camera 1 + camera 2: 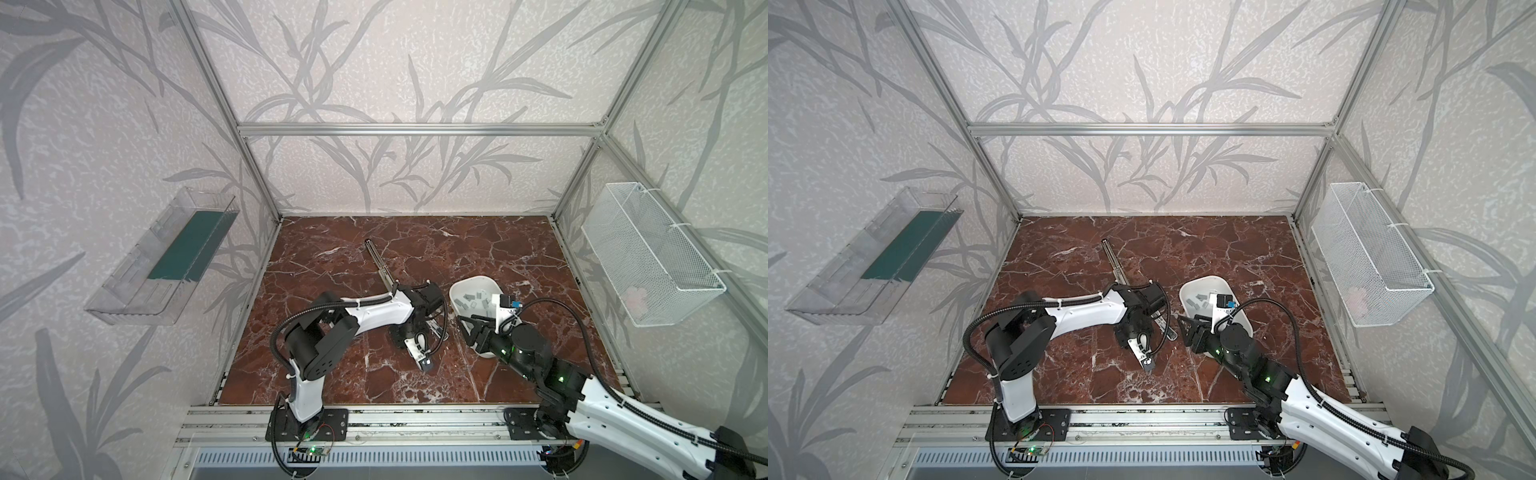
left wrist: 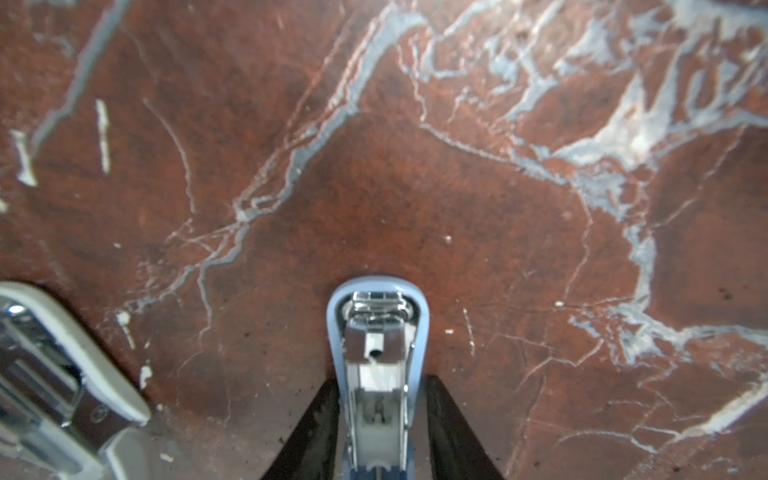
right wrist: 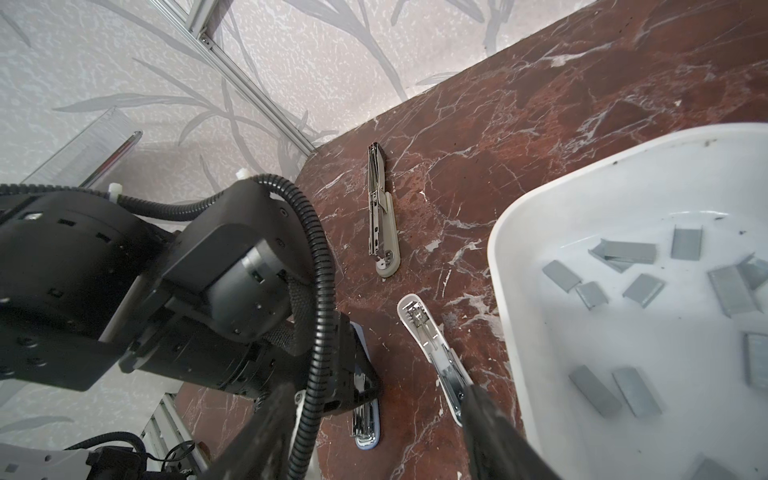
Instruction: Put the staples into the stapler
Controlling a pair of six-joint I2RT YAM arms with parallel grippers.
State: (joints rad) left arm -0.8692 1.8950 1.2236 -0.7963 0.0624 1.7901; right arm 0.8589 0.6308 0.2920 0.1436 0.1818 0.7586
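At about 3 o'clock from the middle of the counter (image 1: 332, 257) in a top view, we see the white tray (image 1: 455, 291) holding the staples (image 3: 627, 251), loose grey strips scattered on its floor. Near 6 o'clock the left end effector (image 2: 380, 380) flanks the blue stapler (image 2: 376, 332), one finger along each side; we cannot tell whether it clamps. The right end effector (image 3: 376, 392) hangs by the tray's left rim, fingers spread wide, gripping nothing. The white stapler (image 3: 428, 336) lies opened beside the tray, and the beige stapler (image 3: 384, 232) lies at 11 o'clock.
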